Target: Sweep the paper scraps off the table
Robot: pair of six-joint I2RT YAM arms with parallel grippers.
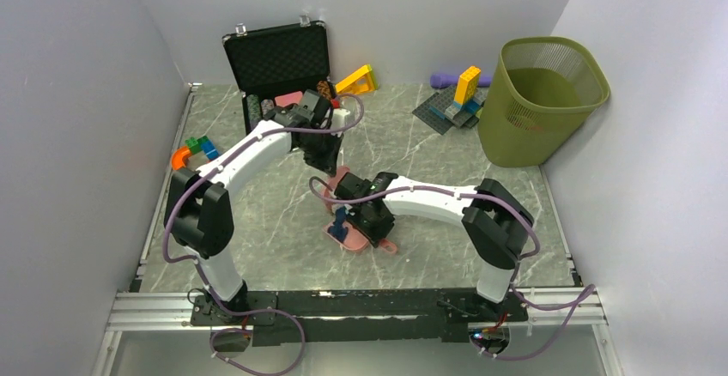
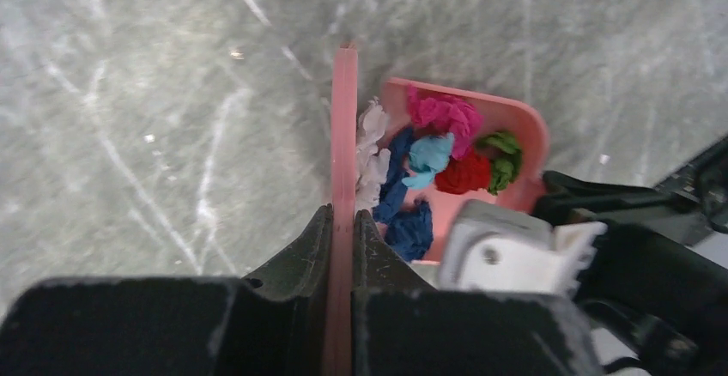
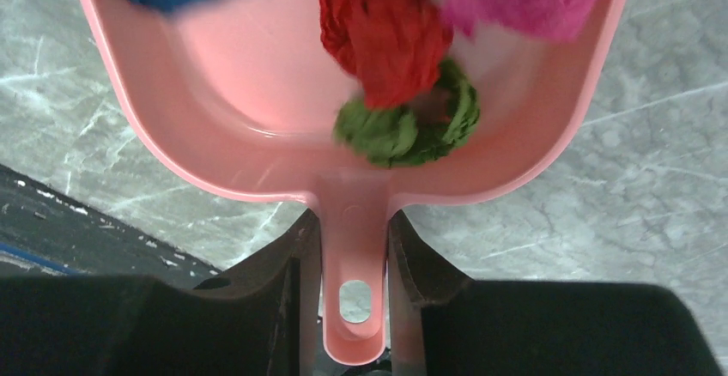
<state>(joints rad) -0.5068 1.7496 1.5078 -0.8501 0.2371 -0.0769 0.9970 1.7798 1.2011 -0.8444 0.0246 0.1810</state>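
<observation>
Several paper scraps [image 2: 442, 114] in magenta, teal, red, green, navy and white lie bunched inside a pink dustpan [image 2: 528, 127]. My right gripper [image 3: 354, 221] is shut on the dustpan's handle [image 3: 354, 251]. In that view the red and green wads [image 3: 395, 67] sit at the back of the pan [image 3: 240, 67]. My left gripper [image 2: 343, 215] is shut on a thin pink sweeper blade [image 2: 344, 118], seen edge-on and standing against the white and navy scraps at the pan's mouth. From above, both grippers meet over the dustpan [image 1: 354, 237] at the middle of the table [image 1: 257, 221].
An open black case [image 1: 279, 58] with chips stands at the back. A green basket [image 1: 541, 93] stands at the back right. Toy blocks lie at the left wall [image 1: 193, 151], at the back [image 1: 356, 80] and on a grey baseplate [image 1: 455, 106]. Pale walls surround the table.
</observation>
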